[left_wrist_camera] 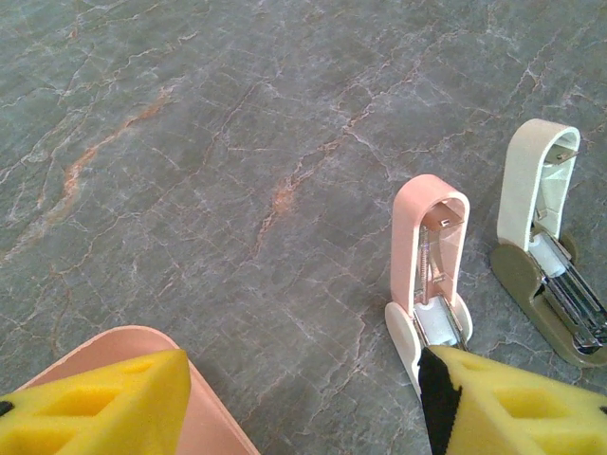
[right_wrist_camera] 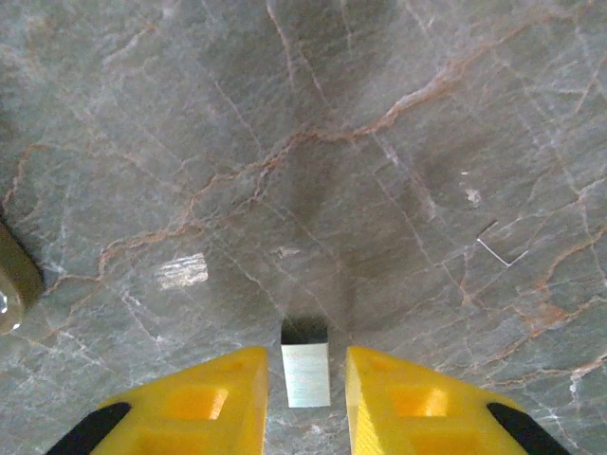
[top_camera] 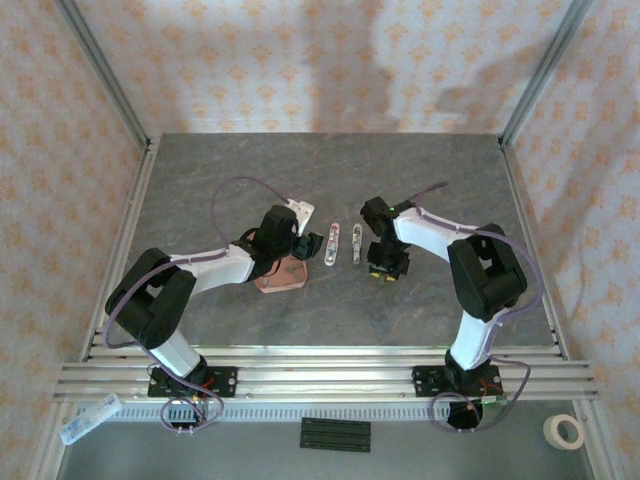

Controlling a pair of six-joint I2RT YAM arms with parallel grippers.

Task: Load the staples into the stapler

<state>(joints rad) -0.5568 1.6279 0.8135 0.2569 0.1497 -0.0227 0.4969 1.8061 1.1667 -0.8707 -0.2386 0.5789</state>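
two staplers (left_wrist_camera: 429, 248), two staple strips (right_wrist_camera: 305, 374)

The flat stone-look tabletop (top_camera: 330, 170) is grey, marbled with pale veins and rust-orange streaks. The cream wallpapered walls (top_camera: 300, 60) carry a repeating pale orange floral motif. Right of centre in the left wrist view, the slim oblong mini stapler (left_wrist_camera: 429, 256) is pale pink over white. The second small stapler (left_wrist_camera: 541, 190), at the right edge, is cream over olive. The square plastic tray (left_wrist_camera: 213, 422), lower left, is salmon-pink. The left gripper (left_wrist_camera: 302, 379) and right gripper (right_wrist_camera: 306, 355) are bright yellow with black patches. The short metal strip of staples (right_wrist_camera: 306, 379) is silver-grey.
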